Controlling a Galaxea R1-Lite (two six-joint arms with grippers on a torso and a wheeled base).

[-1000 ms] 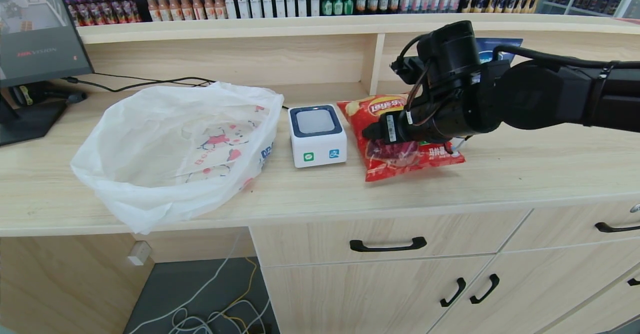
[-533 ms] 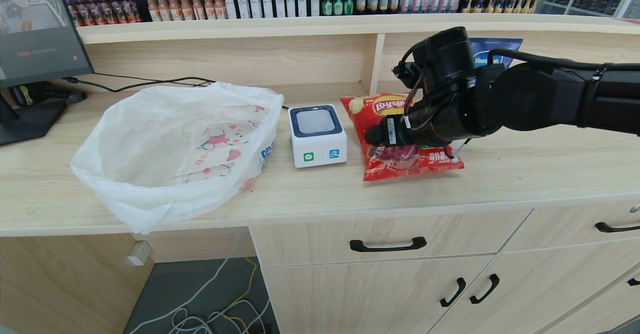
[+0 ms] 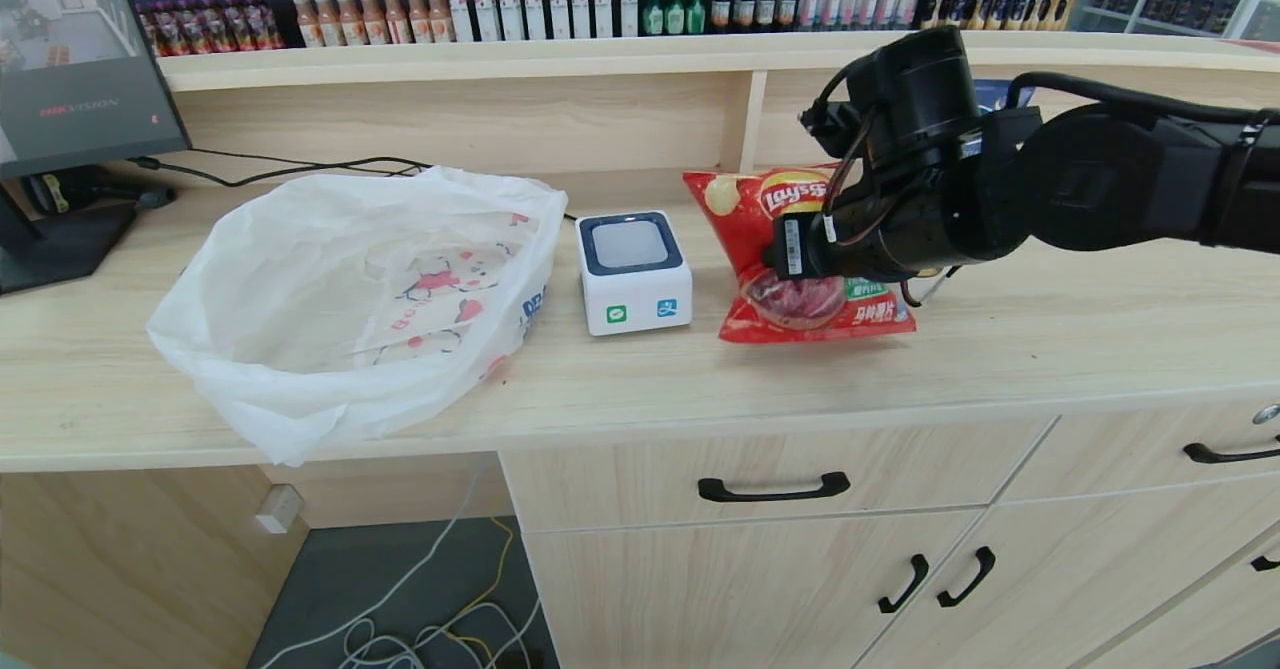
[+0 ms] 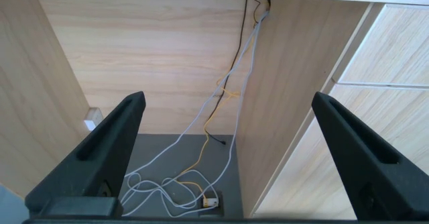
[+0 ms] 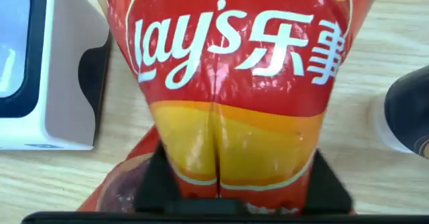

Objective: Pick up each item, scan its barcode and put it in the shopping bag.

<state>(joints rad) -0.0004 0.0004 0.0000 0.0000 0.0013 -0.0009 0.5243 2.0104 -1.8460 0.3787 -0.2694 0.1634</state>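
1. Chip bag [image 3: 800,309], head view: the right gripper [image 3: 815,261] clamps it just beside the scanner [image 3: 634,271]. It still rests on the counter [image 3: 1050,339], so the lift has yet to begin and scanning comes after that.
2. Left wrist view: the left gripper [image 4: 231,157] is spread wide and holds nothing.
3. Right wrist view: the gripper pinches the bag's middle.

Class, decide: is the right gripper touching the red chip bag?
Touching. The right wrist view shows the chip bag pinched between the right gripper's dark fingers, its foil creased at the grip.
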